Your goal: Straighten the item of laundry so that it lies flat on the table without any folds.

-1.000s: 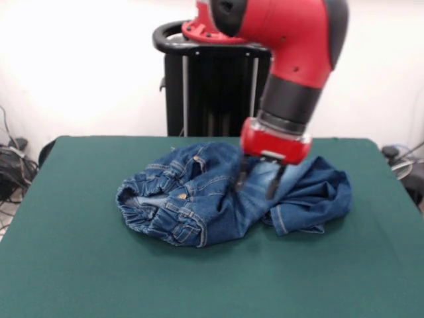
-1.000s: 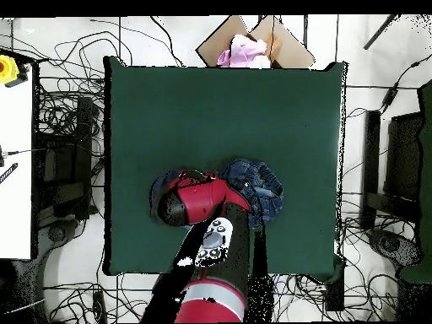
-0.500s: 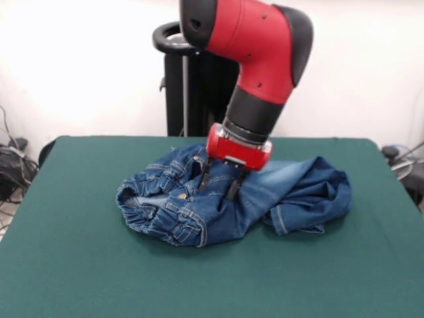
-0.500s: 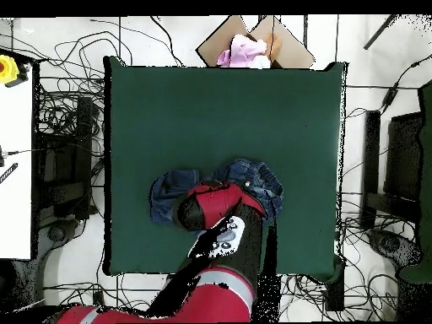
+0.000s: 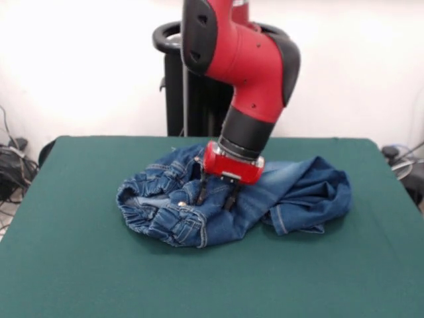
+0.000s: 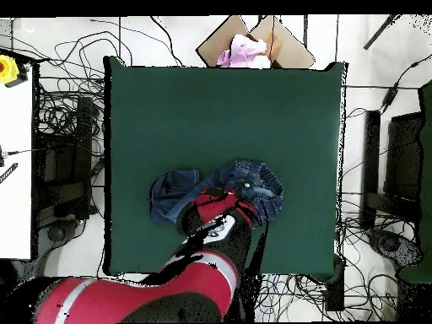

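Observation:
The small blue denim jeans (image 5: 301, 189) lie crumpled in a heap on the dark green table (image 5: 79, 265). The elastic waistband is bunched at the left and the legs are folded over at the right. My gripper (image 5: 215, 196) points down over the middle of the heap. It is open, and its two dark fingertips (image 5: 201, 193) touch the denim with a fold between them. In the overhead view the jeans (image 6: 173, 192) lie a little below the table's (image 6: 219, 110) middle, and the red arm (image 6: 215, 215) hides the gripper.
The black pedestal (image 5: 199, 86) stands behind the table's far edge. A cardboard box with pink cloth (image 6: 249, 46) sits beyond the table's top edge in the overhead view. Cables lie on the floor around the table.
In the front view the gripper has moved left from the right part of the jeans to the middle of the heap and come down onto the denim. The jeans have barely shifted.

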`<state>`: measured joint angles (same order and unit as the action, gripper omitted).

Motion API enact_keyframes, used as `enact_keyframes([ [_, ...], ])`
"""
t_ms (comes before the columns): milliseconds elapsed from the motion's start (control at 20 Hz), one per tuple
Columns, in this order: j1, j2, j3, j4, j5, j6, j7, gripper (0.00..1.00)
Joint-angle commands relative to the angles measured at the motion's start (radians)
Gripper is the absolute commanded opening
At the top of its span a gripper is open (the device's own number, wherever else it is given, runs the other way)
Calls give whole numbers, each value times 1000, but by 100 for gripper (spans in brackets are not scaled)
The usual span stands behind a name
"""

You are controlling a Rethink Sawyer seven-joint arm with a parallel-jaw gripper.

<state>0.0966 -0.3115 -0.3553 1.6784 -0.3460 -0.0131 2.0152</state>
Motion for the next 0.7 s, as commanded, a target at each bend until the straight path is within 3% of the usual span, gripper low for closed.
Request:
enact_keyframes([
  [50, 39, 218, -14, -41, 67, -205, 172, 100],
  [100, 18, 211, 2, -40, 61, -220, 140, 0],
  [250, -10, 189, 20, -46, 29, -181, 105, 0],
  [350, -46, 128, 30, -19, 1, -153, 86, 0],
  [450, -97, 30, 49, 30, -58, -123, 58, 0],
  [600, -224, -189, 124, 116, -157, 34, -41, 0],
  [700, -270, -261, 147, 129, -172, 129, -98, 0],
])
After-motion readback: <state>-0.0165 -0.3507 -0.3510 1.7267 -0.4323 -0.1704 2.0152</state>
